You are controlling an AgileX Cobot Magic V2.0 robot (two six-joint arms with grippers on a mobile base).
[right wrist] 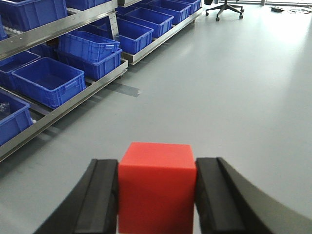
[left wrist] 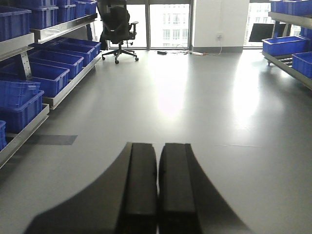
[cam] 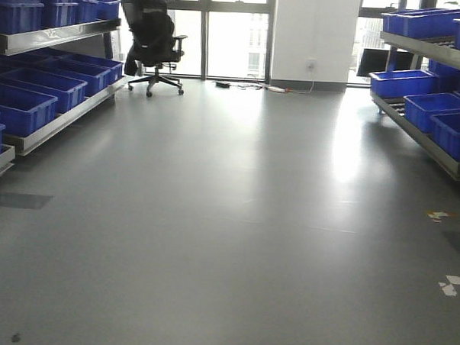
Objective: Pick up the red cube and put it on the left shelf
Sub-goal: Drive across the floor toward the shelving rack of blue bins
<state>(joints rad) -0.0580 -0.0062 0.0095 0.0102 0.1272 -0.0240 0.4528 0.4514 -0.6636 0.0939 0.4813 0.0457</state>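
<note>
The red cube is clamped between the two black fingers of my right gripper, held above the grey floor. The left shelf, a steel rack lined with blue crates, runs along the upper left of the right wrist view, well ahead and left of the cube. The same left shelf shows at the left edge of the front view and the left shelf in the left wrist view. My left gripper is shut with nothing between its fingers, over bare floor.
A black office chair stands at the far end by the windows. A second rack with blue crates lines the right side. Grey floor stretches between the racks. A cable and power strip lie near the far wall.
</note>
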